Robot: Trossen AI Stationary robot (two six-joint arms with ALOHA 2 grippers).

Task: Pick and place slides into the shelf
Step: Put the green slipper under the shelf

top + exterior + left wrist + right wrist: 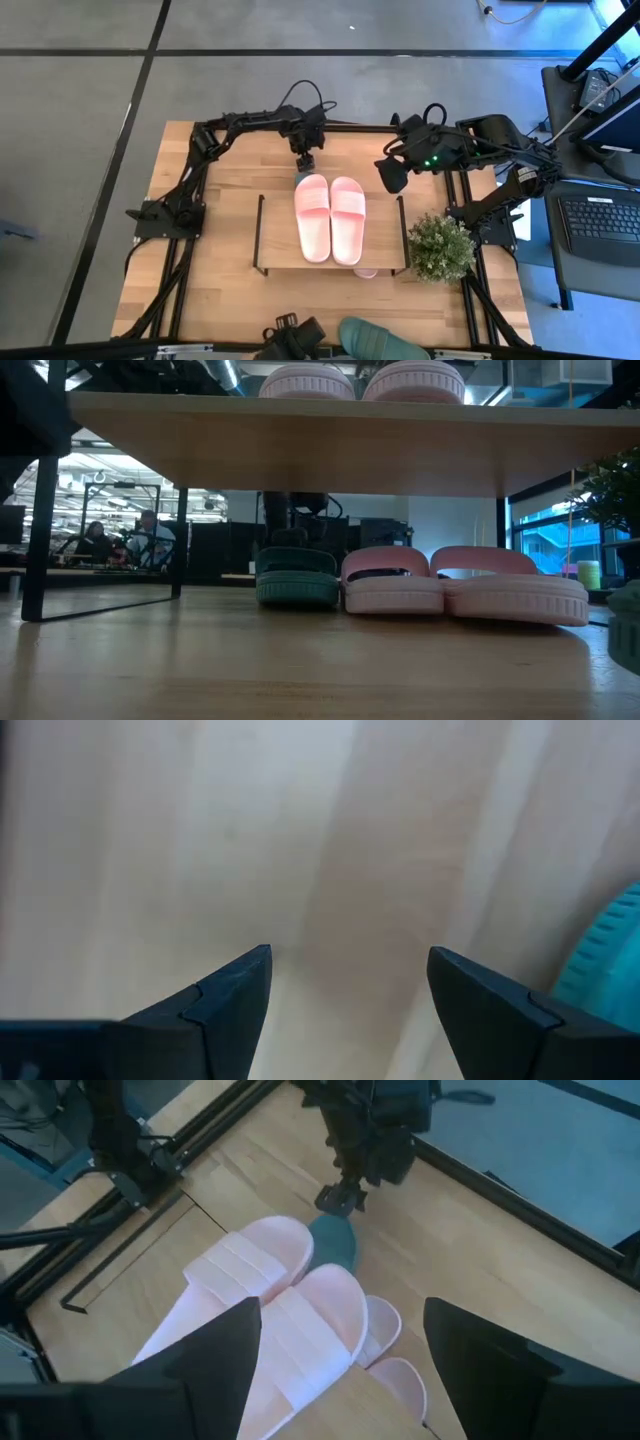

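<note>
A pair of light pink slides lies side by side on the top board of the shelf, straps up. Under that board, on the table, a second pink pair sits beside one dark green slide; from table height the green one is on the left, touching the nearer pink one. Another green slide lies at the table's near edge, well apart from the shelf and from both grippers.

The left gripper hangs just beyond the far end of the top pink pair, over bare table, pointing down. Its fingers stand spread with nothing between them, only pale wood beneath, and a sliver of teal ribbed rubber shows at one side of its own view. From the right wrist camera, the green slide's end peeks out from under the board directly below that left gripper.

The right gripper hovers off the far right corner of the shelf, near the pink pair on top but not touching it. Its fingers are likewise spread wide and hold nothing.

A small potted plant stands just beside the shelf's right end, nearer than the right gripper. People sit at desks in the room behind the table.
</note>
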